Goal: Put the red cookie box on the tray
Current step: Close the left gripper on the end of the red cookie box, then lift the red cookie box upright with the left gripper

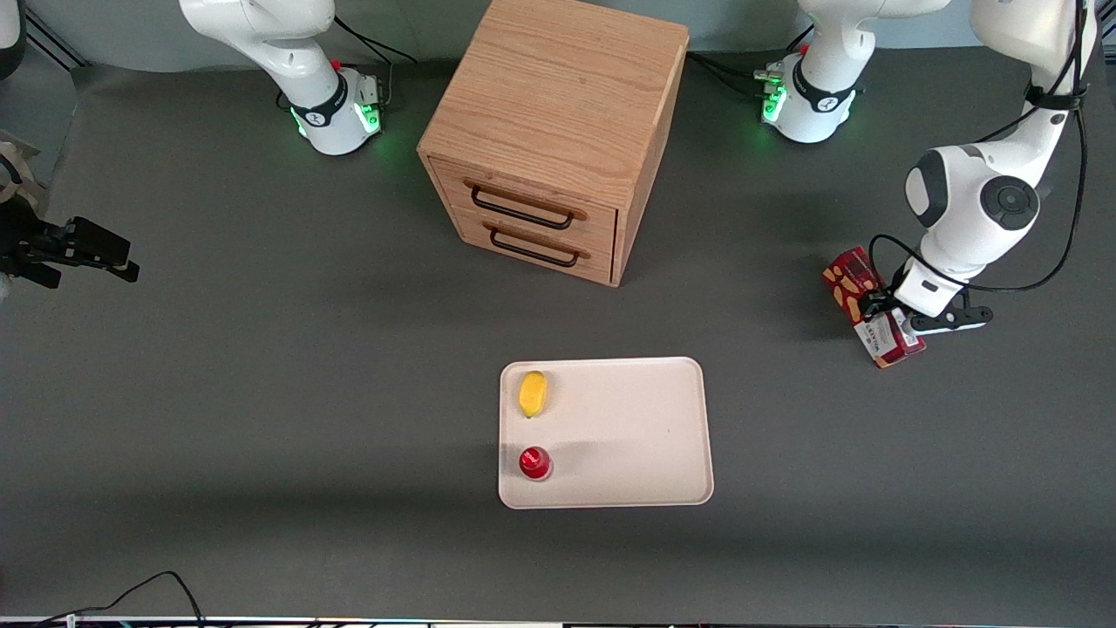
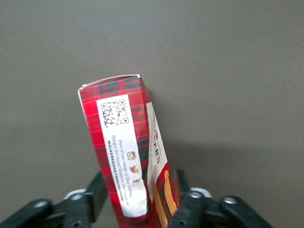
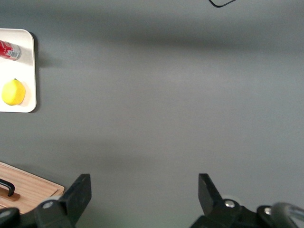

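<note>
The red cookie box (image 1: 856, 286) is a long dark-red tartan carton with tan cookies and a white label, lying toward the working arm's end of the table. My left gripper (image 1: 888, 319) is over the box's middle. In the left wrist view the red cookie box (image 2: 124, 142) runs between the two black fingers (image 2: 96, 194), which press on its long sides, so the gripper (image 2: 140, 186) is shut on it. The cream-white tray (image 1: 628, 436) lies near the table's middle, well apart from the box and nearer the front camera.
On the tray's end toward the parked arm sit a yellow lemon (image 1: 533, 393) and a small round red object (image 1: 534, 463). A wooden two-drawer cabinet (image 1: 558, 131) stands farther from the front camera than the tray. A black cable (image 1: 139, 593) lies at the near table edge.
</note>
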Tool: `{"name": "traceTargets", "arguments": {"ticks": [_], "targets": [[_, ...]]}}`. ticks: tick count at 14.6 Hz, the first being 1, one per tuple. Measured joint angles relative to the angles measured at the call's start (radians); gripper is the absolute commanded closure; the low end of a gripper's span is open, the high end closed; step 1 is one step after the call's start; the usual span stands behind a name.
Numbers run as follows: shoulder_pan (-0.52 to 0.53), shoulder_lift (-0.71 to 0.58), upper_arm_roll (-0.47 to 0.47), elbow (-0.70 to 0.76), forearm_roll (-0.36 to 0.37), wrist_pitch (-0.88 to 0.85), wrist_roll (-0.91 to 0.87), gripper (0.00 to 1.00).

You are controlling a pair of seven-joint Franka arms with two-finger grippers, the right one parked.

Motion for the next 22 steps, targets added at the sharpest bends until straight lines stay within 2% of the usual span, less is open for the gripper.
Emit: {"name": "traceTargets", "arguments": {"ticks": [6,9,12,15,19,22], "targets": [[0.0,-0.033,-0.001,0.01,0.0,-0.032,0.0,1.0],[-0.002,-0.146,-0.01,0.088,-0.001,-0.274,0.0,1.0],[-0.006,-0.257,-0.024,0.298,-0.001,-0.664,-0.001,1.0],[-0.009,-0.283,-0.042,0.559,-0.001,-0.968,-0.001,1.0],[-0.017,-0.231,-0.088,0.807,-0.004,-1.152,-0.03,1.0],[-0.024,-0.126,-0.205,0.922,-0.008,-1.166,-0.211,1.0]]}}
